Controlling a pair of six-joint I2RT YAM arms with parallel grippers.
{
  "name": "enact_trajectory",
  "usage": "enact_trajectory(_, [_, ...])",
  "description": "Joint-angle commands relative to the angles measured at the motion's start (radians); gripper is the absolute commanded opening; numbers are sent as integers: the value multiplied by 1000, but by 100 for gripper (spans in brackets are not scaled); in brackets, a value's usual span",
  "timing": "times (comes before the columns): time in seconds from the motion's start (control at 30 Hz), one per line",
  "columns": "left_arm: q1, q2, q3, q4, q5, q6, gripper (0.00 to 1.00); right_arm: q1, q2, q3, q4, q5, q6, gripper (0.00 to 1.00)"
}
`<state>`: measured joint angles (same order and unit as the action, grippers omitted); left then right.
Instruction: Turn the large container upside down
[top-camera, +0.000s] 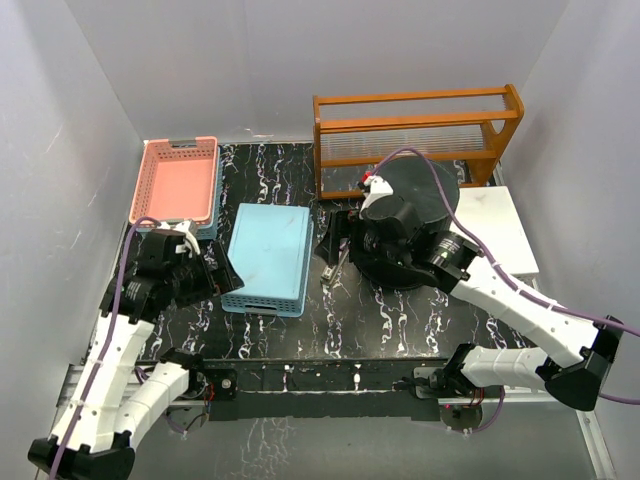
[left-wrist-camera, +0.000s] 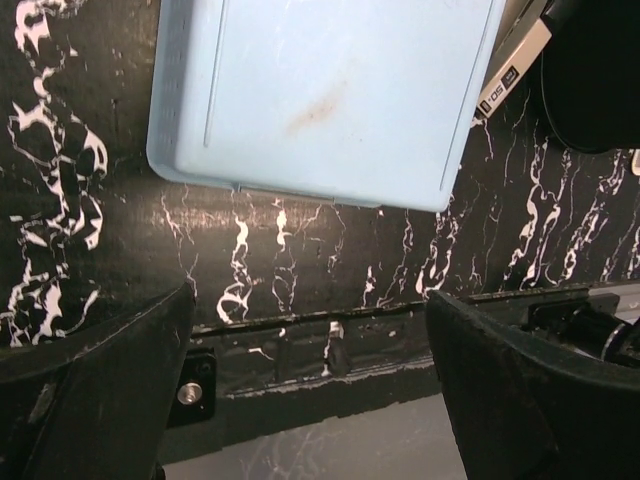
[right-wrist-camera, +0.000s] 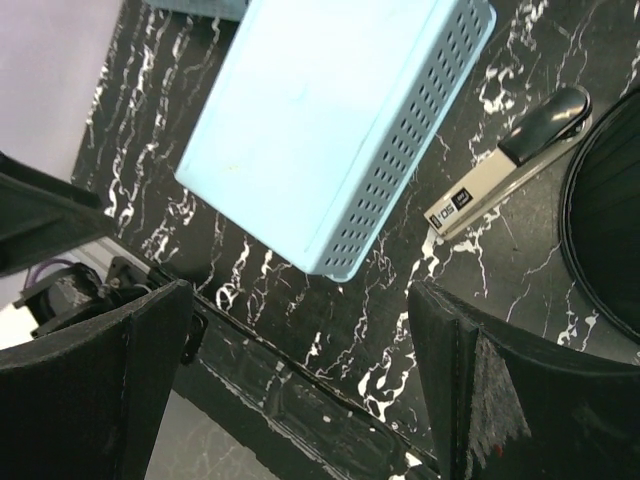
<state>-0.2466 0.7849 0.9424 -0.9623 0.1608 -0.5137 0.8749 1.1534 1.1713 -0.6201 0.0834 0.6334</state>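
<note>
A blue basket lies bottom-up beside a stapler, near a pink basket and wooden rack.

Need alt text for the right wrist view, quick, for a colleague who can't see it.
The open, empty right hand hovers over a black marble table. Ahead lie a light blue perforated basket and, to its right, a stapler; the black bucket shows only at the right edge.

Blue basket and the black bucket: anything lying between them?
Yes, a stapler lies in the gap between the blue basket and the black bucket. The right wrist view shows it most clearly.
</note>
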Motion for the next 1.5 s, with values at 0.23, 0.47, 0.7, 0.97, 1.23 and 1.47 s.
enact_trajectory(0.23, [-8,-94,-111,-72,108,-56,98,-1,7,183,-12,83,-43,88])
enact_trajectory(0.47, [-19,-73,-214,44,207,-71,98,-1,3,165,-3,77,-35,88])
enact_trajectory(0.7, [-64,-25,-352,353,319,-177,98,-1,32,144,22,44,-34,88])
enact_trajectory(0.97, [-267,157,-395,613,271,-259,98,-1,4,120,9,53,-26,88])
enact_trajectory(1.23, [-338,311,-377,748,180,-272,99,-1,-37,104,-15,87,-18,88])
enact_trajectory(1.47, [-324,484,-270,784,104,-183,99,-1,-70,96,-38,102,-16,88])
